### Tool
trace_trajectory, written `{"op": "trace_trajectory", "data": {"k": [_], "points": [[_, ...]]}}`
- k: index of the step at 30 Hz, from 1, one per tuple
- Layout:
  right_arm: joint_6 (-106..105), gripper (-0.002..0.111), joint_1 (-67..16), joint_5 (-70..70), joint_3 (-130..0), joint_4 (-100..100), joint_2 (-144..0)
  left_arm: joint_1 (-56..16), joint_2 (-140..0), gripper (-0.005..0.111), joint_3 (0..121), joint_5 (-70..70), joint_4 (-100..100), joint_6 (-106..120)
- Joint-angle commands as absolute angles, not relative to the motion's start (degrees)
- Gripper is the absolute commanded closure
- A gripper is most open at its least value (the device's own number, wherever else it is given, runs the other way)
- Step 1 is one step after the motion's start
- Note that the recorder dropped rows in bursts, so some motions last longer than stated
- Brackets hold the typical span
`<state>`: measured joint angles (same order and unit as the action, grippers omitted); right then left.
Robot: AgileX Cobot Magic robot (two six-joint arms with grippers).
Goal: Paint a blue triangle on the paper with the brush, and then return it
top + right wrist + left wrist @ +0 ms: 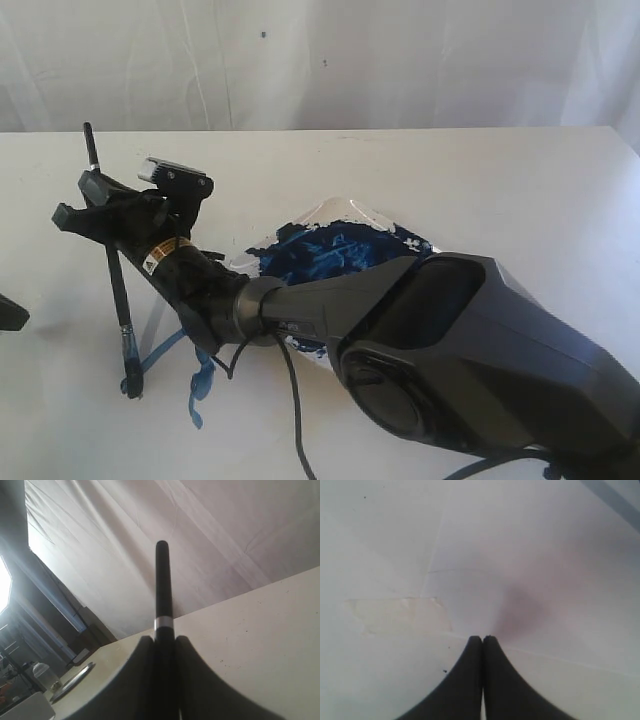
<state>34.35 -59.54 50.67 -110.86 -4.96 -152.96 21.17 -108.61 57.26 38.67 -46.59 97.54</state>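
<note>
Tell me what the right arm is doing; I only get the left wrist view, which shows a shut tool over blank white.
Observer: The right tool is shut on the thin black-handled paintbrush, which is near upright with its tip down at the white table.
Operator: Any paint down?
Observer: Two streaky blue brush strokes lie by the tip. No closed triangle shows, and the right arm hides part of the area.
Operator: Where's the paint?
Observer: The pale dish of dark blue paint sits beyond the arm, partly covered by it.
</note>
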Motion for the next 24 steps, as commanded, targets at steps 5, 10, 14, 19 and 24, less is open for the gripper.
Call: {"op": "trace_trajectory", "data": {"k": [5,10,14,19,24], "points": [[32.93,0.108,-59.53,47.88,-109.77,-2.74,-152.81,21.29,-108.58,0.107,57.3,40.06,-46.65,97.52],[31.49,0.108,-59.53,47.55,-105.8,-2.8,-150.54,21.29,-108.58,0.107,57.3,40.06,-45.85,97.52],[31.0,0.108,-59.53,49.36,-102.66,-2.8,-148.71,21.29,-108.58,0.107,57.3,40.06,-45.85,97.52],[28.13,0.108,-59.53,49.36,-99.99,-2.8,-147.03,21.29,-108.58,0.107,57.3,40.06,-45.85,97.52],[28.04,0.108,-59.53,52.48,-95.92,-2.94,-145.69,21.29,-108.58,0.107,57.3,40.06,-45.85,97.52]]}}
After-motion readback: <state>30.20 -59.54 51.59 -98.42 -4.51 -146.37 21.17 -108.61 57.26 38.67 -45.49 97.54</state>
